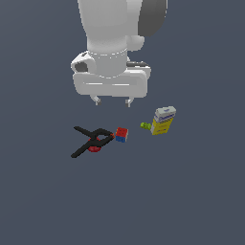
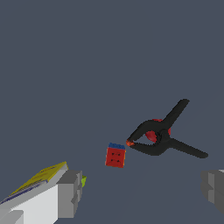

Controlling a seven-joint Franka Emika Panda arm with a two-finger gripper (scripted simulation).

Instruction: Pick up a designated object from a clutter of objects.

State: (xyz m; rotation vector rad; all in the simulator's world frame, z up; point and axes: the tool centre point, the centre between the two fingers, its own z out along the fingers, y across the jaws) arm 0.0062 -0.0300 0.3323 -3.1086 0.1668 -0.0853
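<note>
Dark grey floor carries everything. Above it the gripper (image 1: 113, 101) hangs with jaws wide and empty, in the approach step. The cube (image 1: 121, 135) touches the clamp (image 1: 92, 141) tip; next it should descend without catching that.

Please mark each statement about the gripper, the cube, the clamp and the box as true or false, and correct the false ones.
1. The gripper holds the red-and-blue cube. False: its jaws are open and empty, above the objects.
2. The black spring clamp has its tip right beside the cube. True.
3. The yellow-and-white box lies on top of the clamp. False: it stands apart, on the exterior view's right.
4. A tiny green piece lies next to the box. True.
5. The cube is larger than the box. False: it is smaller.
</note>
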